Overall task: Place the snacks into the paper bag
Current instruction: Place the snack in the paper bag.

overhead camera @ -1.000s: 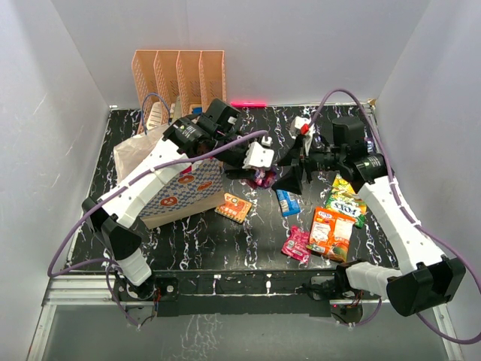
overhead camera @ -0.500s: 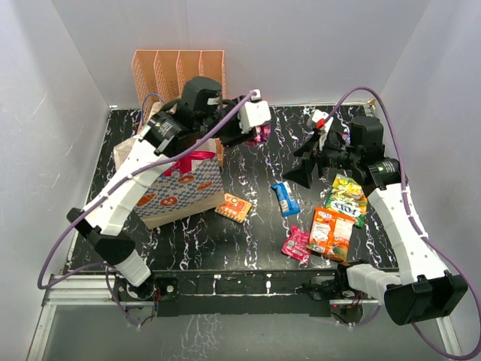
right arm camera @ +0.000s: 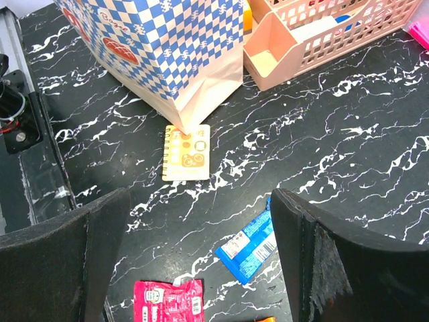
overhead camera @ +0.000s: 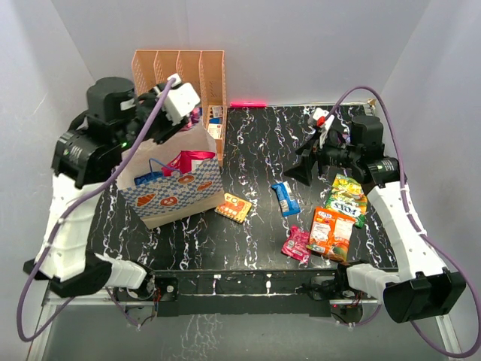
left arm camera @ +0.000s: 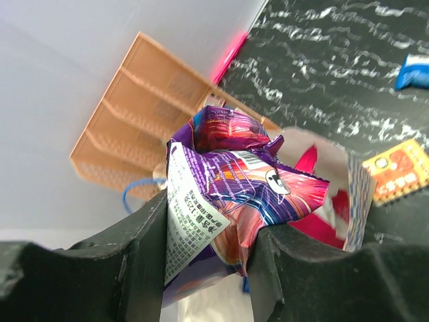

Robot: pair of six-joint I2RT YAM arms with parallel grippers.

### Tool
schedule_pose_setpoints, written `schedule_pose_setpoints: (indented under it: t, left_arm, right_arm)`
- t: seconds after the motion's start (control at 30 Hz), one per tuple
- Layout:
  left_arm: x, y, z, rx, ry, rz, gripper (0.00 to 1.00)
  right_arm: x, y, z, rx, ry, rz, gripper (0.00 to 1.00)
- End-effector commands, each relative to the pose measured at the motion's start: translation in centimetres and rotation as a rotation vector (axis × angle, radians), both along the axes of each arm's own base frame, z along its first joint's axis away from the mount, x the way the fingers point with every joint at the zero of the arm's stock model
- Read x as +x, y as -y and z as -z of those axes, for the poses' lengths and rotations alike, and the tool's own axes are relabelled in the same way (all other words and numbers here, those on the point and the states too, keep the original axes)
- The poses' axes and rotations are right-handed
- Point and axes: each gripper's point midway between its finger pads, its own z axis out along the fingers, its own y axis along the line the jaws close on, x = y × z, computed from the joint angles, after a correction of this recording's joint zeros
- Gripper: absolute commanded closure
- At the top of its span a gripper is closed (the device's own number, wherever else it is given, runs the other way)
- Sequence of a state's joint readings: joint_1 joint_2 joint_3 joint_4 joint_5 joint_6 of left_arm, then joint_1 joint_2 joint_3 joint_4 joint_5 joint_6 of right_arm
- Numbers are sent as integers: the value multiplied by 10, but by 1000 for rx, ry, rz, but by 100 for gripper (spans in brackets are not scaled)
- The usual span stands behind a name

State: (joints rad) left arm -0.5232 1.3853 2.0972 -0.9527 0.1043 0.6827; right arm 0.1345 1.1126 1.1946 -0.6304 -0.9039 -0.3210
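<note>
Left hand: the left gripper (left arm camera: 209, 221) is squeezed shut on a crumpled purple packet (left arm camera: 228, 178); one finger presses on each side of it.
Where that packet is: up in the air, above the open top of the paper bag (overhead camera: 180, 188), near the peach rack (overhead camera: 180, 71).
Right hand: the right gripper (right arm camera: 201, 201) has its fingers (right arm camera: 67, 258) far apart and holds nothing; it hangs over the black table (right arm camera: 348, 154).
Snacks on the table: a small orange packet (overhead camera: 234, 207) just beside the bag, a blue packet (overhead camera: 285, 198), and a pink packet (overhead camera: 296, 244).
Only the top view shows: a big orange packet (overhead camera: 331, 232) and a green and yellow packet (overhead camera: 346, 197) by the right arm.
Only the left wrist view shows: the purple packet's white label with small print.
</note>
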Motion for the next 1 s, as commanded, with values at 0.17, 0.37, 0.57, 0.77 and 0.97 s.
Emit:
schedule_pose_setpoints:
  t: [0.17, 0.37, 0.57, 0.77, 0.97]
  left_arm:
    - [-33, -86, 42, 183, -100, -239, 94]
    - [-21, -107, 81, 312, -165, -345, 94]
    - [-10, -111, 101, 378, -203, -378, 94]
    - [-4, -117, 120, 432, -241, -405, 94]
    - [-3, -120, 135, 449, -283, -412, 95]
  right_arm:
    - [14, 3, -5, 13, 30, 24, 11]
    - [12, 5, -3, 17, 26, 31, 11]
    - [10, 6, -2, 17, 28, 34, 11]
    - [8, 6, -1, 18, 30, 30, 11]
    - [7, 6, 3, 17, 22, 29, 10]
